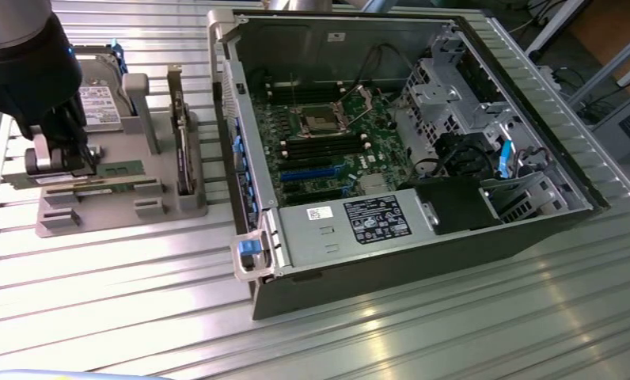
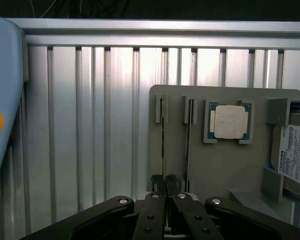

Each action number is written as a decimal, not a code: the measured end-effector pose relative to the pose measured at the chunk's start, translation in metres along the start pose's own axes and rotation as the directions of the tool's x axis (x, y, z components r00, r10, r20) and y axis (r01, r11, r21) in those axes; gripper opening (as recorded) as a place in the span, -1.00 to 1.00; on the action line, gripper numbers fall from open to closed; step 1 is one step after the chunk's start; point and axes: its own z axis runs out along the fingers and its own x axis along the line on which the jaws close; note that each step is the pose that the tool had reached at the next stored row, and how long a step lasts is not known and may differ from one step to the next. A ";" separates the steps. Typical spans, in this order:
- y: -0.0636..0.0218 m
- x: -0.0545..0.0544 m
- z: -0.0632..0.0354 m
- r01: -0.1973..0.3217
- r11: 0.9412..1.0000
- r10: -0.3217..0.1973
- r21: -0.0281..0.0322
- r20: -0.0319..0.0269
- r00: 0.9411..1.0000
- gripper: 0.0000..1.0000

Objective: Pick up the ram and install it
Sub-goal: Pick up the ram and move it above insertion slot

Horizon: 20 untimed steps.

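At the exterior view's left, over a grey holder [image 1: 115, 202]: gripper [image 1: 67, 158], raised above the slots.

- Jaws: drawn almost together, only a thin slit between the fingertips [image 2: 157, 181]. They clamp the ram [image 2: 163, 140] from both sides.
- Ram: thin green stick, held on edge and lifted clear of its holder slot. In the exterior view its free end [image 1: 122, 168] pokes out beside the gripper.
- Second stick [image 2: 188, 140]: in the neighbouring slot, untouched.
- Processor chip [image 2: 231, 121]: square, silver, in its own recess.
- Hard drive [image 1: 99, 107]: upright at the holder's far end.
- Computer case [image 1: 400, 261]: lying open on the ribbed table [image 1: 135, 309], well apart from the gripper.
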 end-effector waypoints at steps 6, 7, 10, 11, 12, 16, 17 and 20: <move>0.0000 0.000 -0.0038 0.000 1.000 0.000 0.000 0.000 1.000 -0.76; 0.0000 0.000 -0.0044 0.000 1.000 0.000 0.000 0.000 1.000 -0.76; 0.0000 0.000 -0.0064 0.000 1.000 0.000 0.000 0.000 1.000 -0.76; 0.0000 0.000 -0.0076 0.000 1.000 0.000 0.000 0.000 1.000 -0.76; 0.0000 0.000 -0.0083 0.000 1.000 0.000 0.000 0.000 1.000 -0.76; -0.0001 0.000 -0.0113 0.000 1.000 0.000 0.000 0.000 1.000 -0.76; 0.0000 0.000 -0.0119 0.000 1.000 0.000 0.000 0.000 1.000 -0.76; -0.0001 0.000 -0.0134 0.000 1.000 0.000 0.000 0.000 1.000 -0.76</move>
